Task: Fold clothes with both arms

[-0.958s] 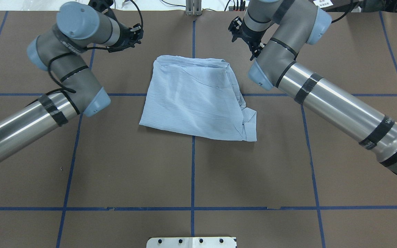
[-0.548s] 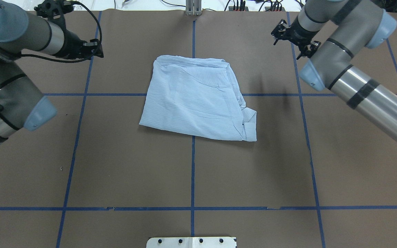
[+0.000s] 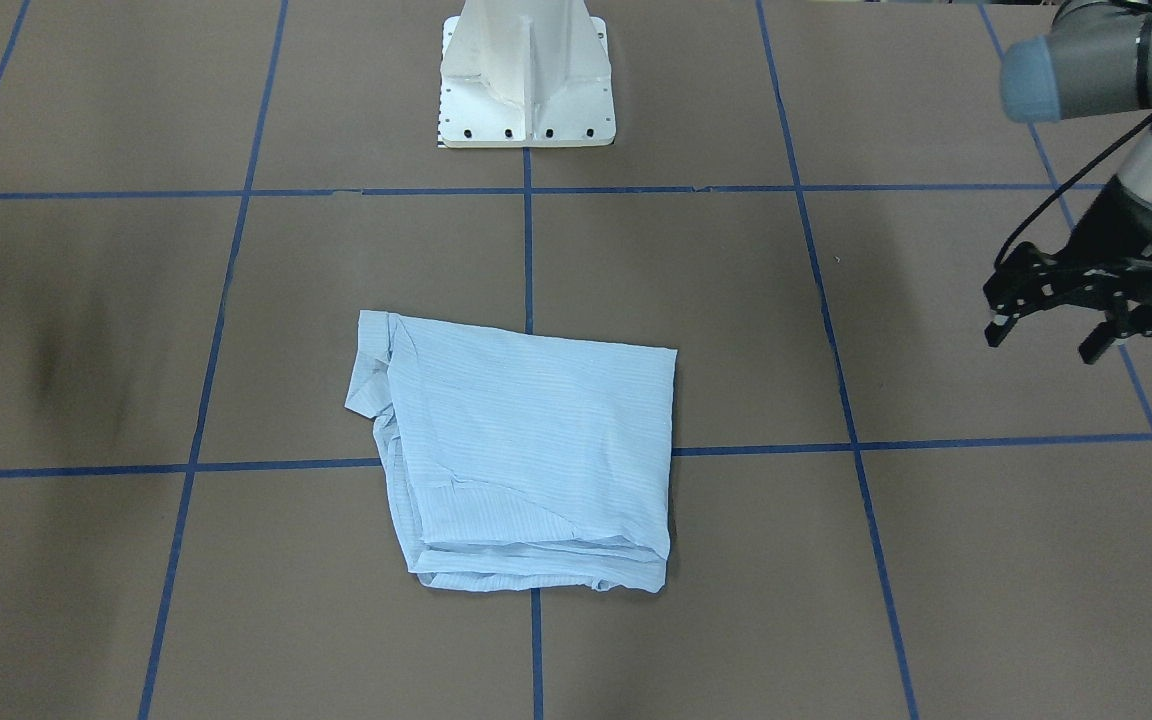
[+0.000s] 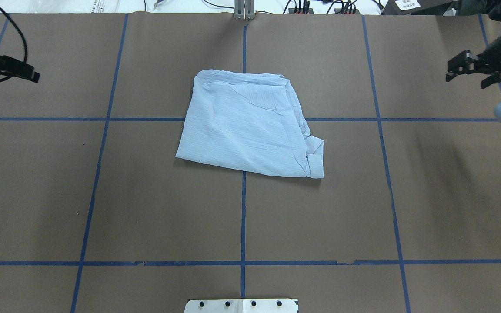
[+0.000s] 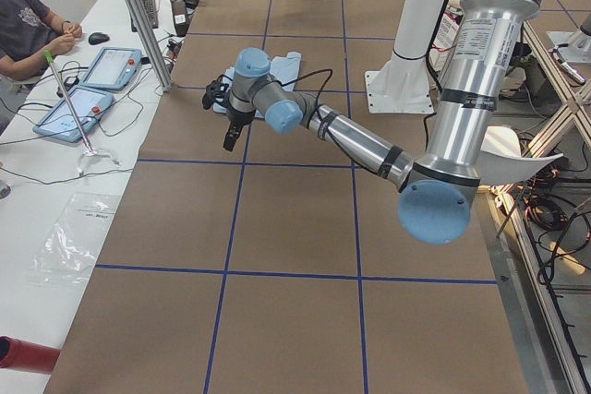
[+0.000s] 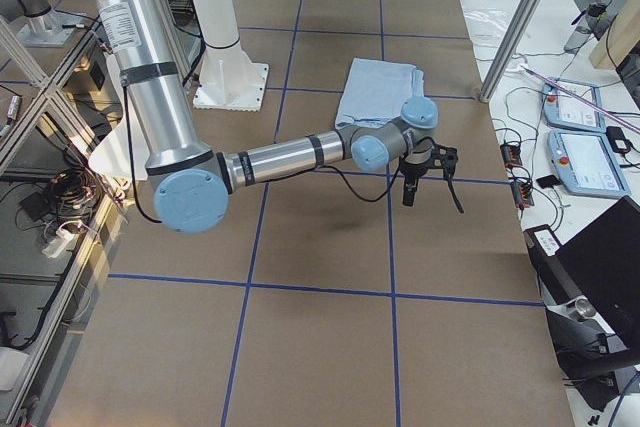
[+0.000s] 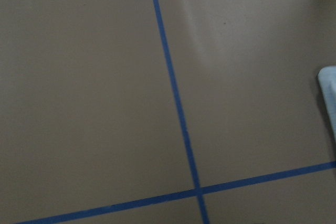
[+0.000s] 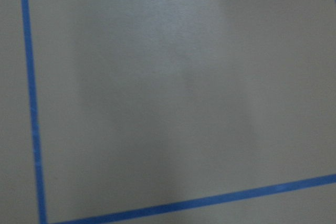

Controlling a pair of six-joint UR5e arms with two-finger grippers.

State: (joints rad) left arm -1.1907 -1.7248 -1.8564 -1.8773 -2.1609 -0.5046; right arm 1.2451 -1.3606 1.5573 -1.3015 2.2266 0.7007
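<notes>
Nearest the robot: white pedestal base (image 3: 526, 80), bolted at the counter (image 4: 146, 195) edge. The counter is covered in brown paper, gridded with blue tape lines (image 4: 243, 208).

Mid-counter: shirt (image 4: 246, 126), pale blue with fine stripes, folded into a rough four-sided packet and lying flat. It sits over the central crossing of the tape lines, in front of the base and well apart from both grippers. The near edge runs slanted. A bunched corner with a cuff-like flap (image 4: 315, 152) sticks out on the robot's right side. Stacked fabric layers show along the far edge (image 3: 536, 572). Nothing touches the shirt.

Further out, robot's left: left gripper (image 3: 1044, 343) hovers above the counter near its left margin, jaws spread wide, nothing between them. The left side view shows the left arm (image 5: 351, 140) stretched low over the counter. The left wrist view gives bare counter, one tape crossing, and a sliver of the shirt (image 7: 328, 98) at the frame's right edge.

Further out, robot's right: right gripper (image 4: 467, 81) hovers near the right margin, about level with the shirt's far edge, jaws apart and empty. Right arm (image 6: 300, 152) likewise extended. The right wrist view is blurred; only counter and tape are readable.

Beyond the far counter edge: a white bench with cables.
</notes>
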